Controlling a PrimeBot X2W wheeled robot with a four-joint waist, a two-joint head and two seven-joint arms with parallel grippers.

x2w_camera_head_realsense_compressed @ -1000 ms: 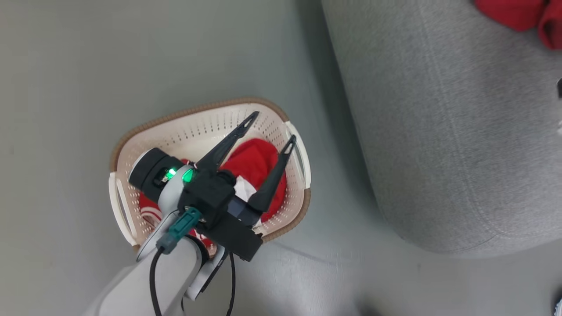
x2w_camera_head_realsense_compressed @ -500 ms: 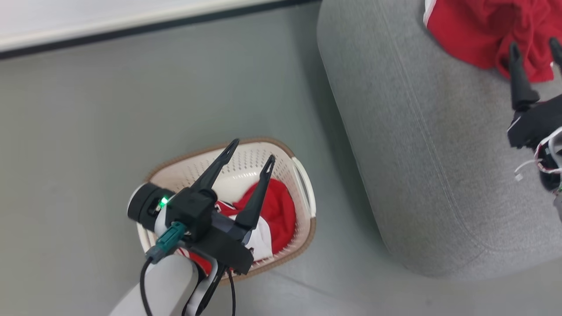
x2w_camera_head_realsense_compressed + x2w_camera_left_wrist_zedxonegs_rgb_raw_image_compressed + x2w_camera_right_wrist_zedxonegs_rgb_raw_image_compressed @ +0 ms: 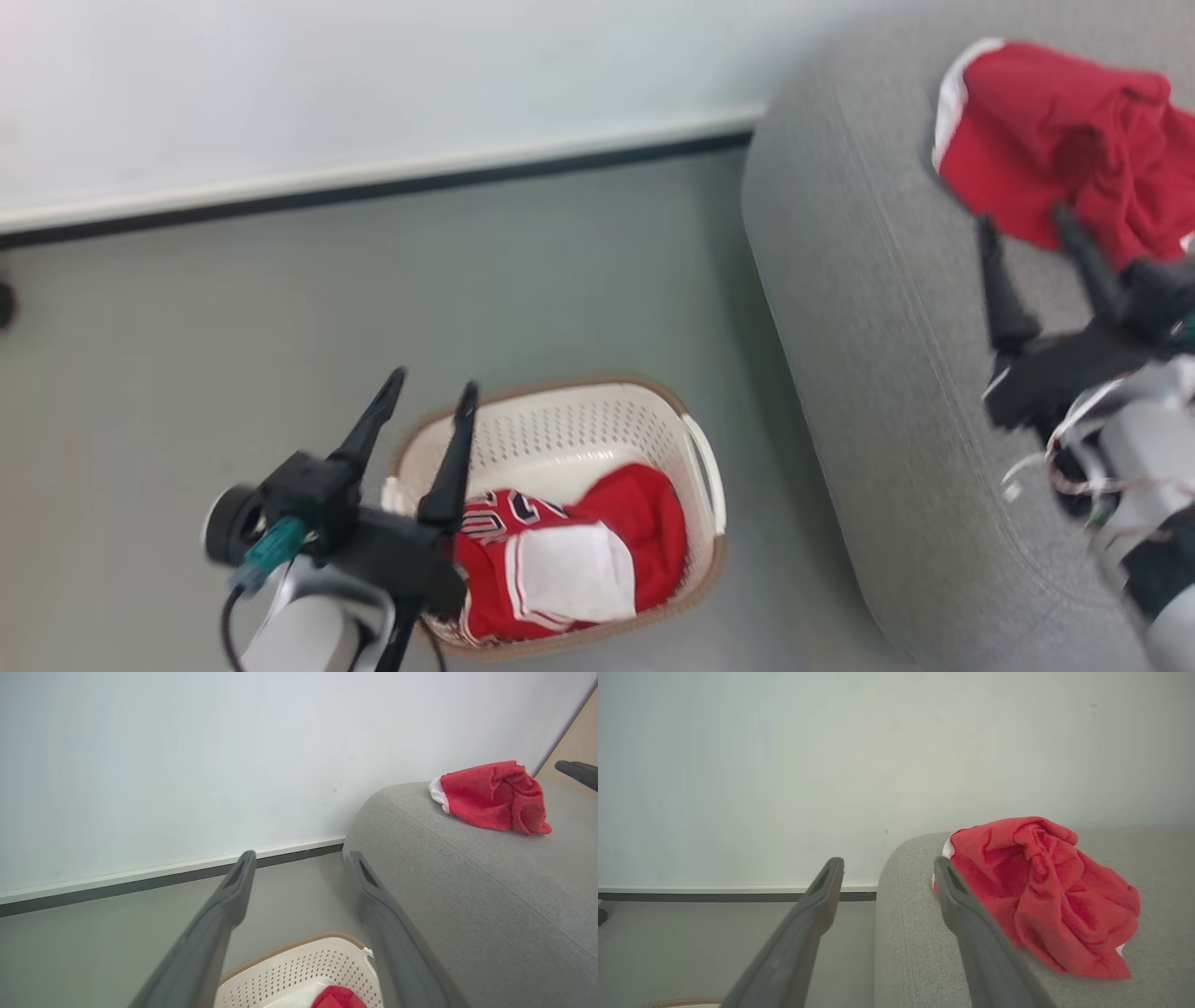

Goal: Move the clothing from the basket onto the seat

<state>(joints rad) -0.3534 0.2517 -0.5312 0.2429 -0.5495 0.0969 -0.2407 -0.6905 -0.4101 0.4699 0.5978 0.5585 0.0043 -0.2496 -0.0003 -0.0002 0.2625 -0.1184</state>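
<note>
Nearest us, the L gripper hangs over the basket's left rim, fingers spread w/ a clear gap btwn them & nothing held; its wrist view looks thru that gap at floor & wall. The basket stands upright on the grey floor, cream w/ a brown rim. Inside it, toward the near side, lies the jersey: red, crumpled, a white panel on top & dark numerals showing by the L gripper's right finger. Whether that finger touches the cloth we can't tell. Right of the basket, near but apart, rises the sofa, grey woven fabric w/ a rounded edge. Further right of the basket & over the seat, the R gripper hovers, blurred, fingers parted approx as wide as the L's, empty. Just past its tips, well apart from the basket, the plain red garment lies bunched on the sofa top, white trim at its left edge. The tips look close to it, but contact we can't tell. Behind the basket, farthest off, run a dark baseboard & a pale wall.
</note>
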